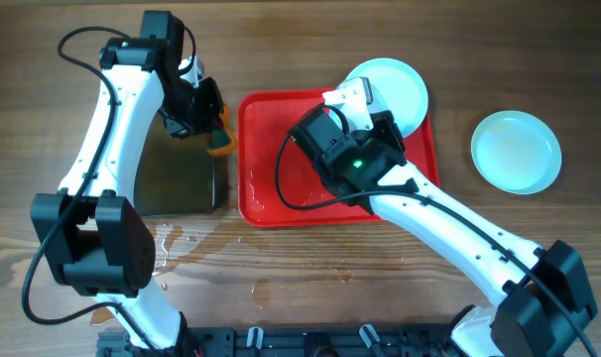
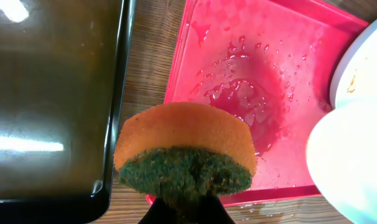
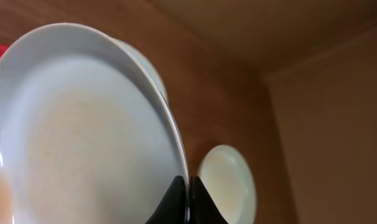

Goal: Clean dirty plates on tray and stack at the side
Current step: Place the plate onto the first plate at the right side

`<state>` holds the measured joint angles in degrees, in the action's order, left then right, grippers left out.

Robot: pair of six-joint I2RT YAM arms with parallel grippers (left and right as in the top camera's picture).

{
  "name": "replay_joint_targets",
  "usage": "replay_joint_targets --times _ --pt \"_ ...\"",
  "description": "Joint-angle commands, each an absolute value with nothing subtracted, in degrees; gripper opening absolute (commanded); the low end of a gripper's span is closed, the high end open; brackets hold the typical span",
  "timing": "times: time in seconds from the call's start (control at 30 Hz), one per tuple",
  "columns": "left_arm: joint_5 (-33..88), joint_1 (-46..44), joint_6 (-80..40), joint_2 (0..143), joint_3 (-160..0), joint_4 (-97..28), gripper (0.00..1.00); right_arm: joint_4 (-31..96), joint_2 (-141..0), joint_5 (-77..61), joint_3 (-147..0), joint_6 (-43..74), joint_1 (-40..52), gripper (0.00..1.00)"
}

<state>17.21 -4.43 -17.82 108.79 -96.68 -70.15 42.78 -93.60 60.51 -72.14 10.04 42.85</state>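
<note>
Right hand (image 3: 187, 190) is pinching a faintly smeared plate (image 3: 83, 143) by its rim over the red tray (image 1: 266, 159), and left hand (image 2: 187, 214) is gripping the sponge (image 2: 185, 146). Guessing scrubbing's next, so the sponge needs bringing over to the plate.

white arms (image 1: 112, 119), black joints (image 1: 107, 238) (green led (image 1: 358, 165))

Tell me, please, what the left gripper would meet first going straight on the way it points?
Probably the tray, at its left rim: the left gripper, shut on the sponge, aims there. With depth unclear, possibly the table beside it.
</note>
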Motion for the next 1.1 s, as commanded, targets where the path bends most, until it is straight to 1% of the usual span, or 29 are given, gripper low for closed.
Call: replay_joint_targets --times 0.0,0.13,0.2,0.47,0.6,0.7,0.73,0.8,0.87,0.97,1.07 --pt "16.84 -4.34 -16.69 108.01 -97.51 -70.15 0.04 40.12 -93.93 69.36 -71.99 2.72 44.49 0.04" --pt "16.84 -4.32 -16.69 108.01 -97.51 -70.15 0.04 34.57 -93.93 72.31 -71.99 -4.56 47.07 0.04" --pt "16.84 -4.32 -16.69 108.01 -97.51 -70.15 0.04 32.32 -93.93 72.31 -71.99 -5.93 48.38 0.04" --pt "16.84 -4.32 -16.69 108.01 -97.51 -70.15 0.04 30.87 -93.93 75.31 -71.99 -6.09 49.28 0.04" --pt "16.84 -4.32 -16.69 108.01 -97.51 -70.15 0.04 30.7 -93.93 73.89 -71.99 -5.91 49.28 0.04" --pt "16.84 -4.32 -16.69 108.01 -97.51 -70.15 0.04 31.55 -93.93 60.45 -71.99 -5.5 49.21 0.04" --pt "16.84 -4.32 -16.69 108.01 -97.51 -70.15 0.04 32.27 -93.91 51.22 -71.99 -1.02 48.75 0.04" --pt "16.84 -4.32 -16.69 108.01 -97.51 -70.19 0.04 34.72 -93.86 37.47 -71.99 7.27 46.63 0.04" --pt "16.84 -4.32 -16.67 108.01 -97.51 -70.28 0.04 37.58 -93.62 27.99 -71.99 12.34 43.77 0.04" --pt "16.84 -4.32 -16.69 108.01 -97.51 -70.15 0.04 40.16 -92.12 12.71 -71.99 13.54 37.47 0.04" --pt "16.84 -4.32 -16.69 108.01 -97.51 -70.17 0.04 40.05 -89.69 -0.21 -71.99 13.43 30.17 0.04"
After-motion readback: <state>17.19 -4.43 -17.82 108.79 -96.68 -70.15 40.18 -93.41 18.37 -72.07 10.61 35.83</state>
